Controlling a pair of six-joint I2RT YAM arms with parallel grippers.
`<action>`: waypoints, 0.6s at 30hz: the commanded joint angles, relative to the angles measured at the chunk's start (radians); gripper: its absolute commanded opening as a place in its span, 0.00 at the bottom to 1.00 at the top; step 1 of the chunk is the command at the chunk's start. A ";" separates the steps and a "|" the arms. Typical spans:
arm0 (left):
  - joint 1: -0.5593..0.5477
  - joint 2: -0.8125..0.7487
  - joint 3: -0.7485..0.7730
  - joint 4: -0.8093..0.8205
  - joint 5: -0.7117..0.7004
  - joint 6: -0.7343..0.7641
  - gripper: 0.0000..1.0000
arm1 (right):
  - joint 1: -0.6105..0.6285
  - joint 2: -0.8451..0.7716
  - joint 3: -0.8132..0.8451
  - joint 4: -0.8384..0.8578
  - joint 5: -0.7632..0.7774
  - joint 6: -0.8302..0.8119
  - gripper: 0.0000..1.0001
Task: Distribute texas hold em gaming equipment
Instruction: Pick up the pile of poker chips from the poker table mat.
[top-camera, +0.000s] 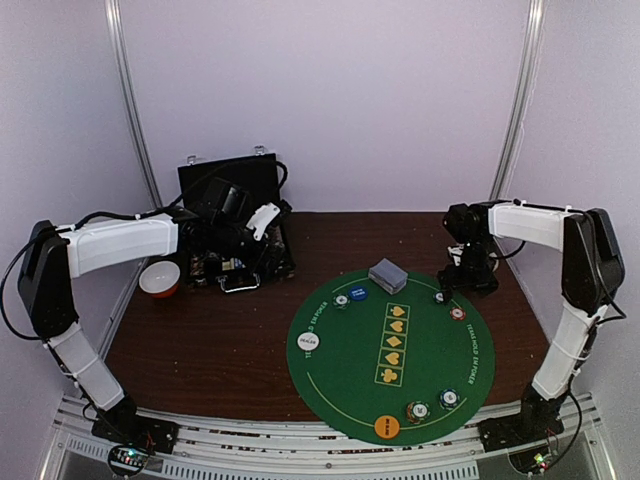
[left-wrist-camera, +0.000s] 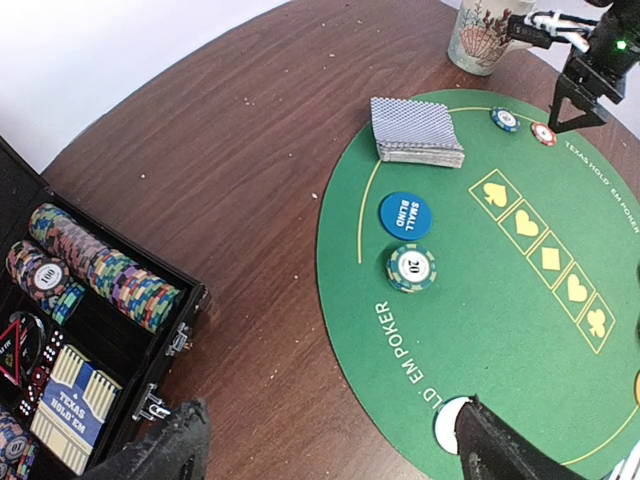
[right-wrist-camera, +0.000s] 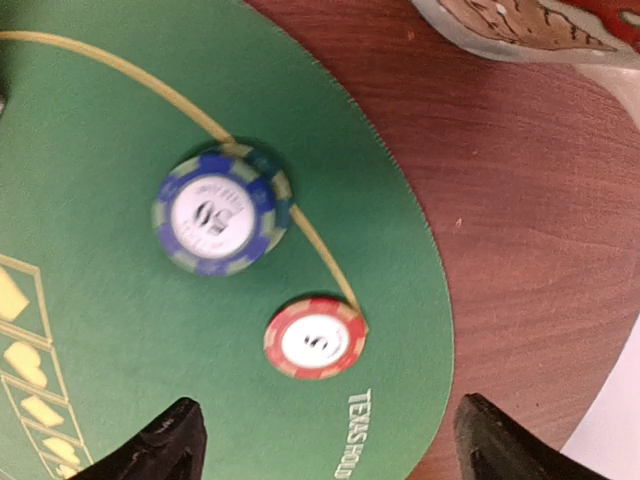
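Note:
A round green poker mat (top-camera: 345, 375) lies on the brown table. On it are a grey-blue-backed card deck (top-camera: 388, 275), a blue small-blind disc (top-camera: 358, 293), a white dealer disc (top-camera: 308, 341), an orange disc (top-camera: 387, 427) and several chips. My left gripper (left-wrist-camera: 325, 462) is open and empty, over bare table between the case and the mat, with the dealer disc (left-wrist-camera: 448, 424) by its right finger. My right gripper (right-wrist-camera: 325, 450) is open and empty, just above the mat's far right rim, close to a red chip (right-wrist-camera: 315, 338) and a blue chip (right-wrist-camera: 220, 212).
The open black chip case (left-wrist-camera: 185, 300) stands at the back left with rows of chips (left-wrist-camera: 105, 272) and a boxed deck (left-wrist-camera: 72, 405). A white and red bowl (top-camera: 160, 278) sits left of it. A cream printed mug (left-wrist-camera: 480, 35) stands by the right arm. Purple walls surround the table.

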 joint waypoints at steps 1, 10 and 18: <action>0.006 -0.017 0.030 0.014 -0.001 0.005 0.88 | -0.044 0.049 -0.009 0.060 -0.046 -0.056 0.85; 0.008 -0.012 0.031 0.011 -0.005 0.009 0.88 | -0.068 0.104 -0.067 0.096 -0.060 -0.081 0.76; 0.008 -0.012 0.031 0.010 -0.004 0.008 0.88 | -0.074 0.124 -0.111 0.138 -0.105 -0.090 0.57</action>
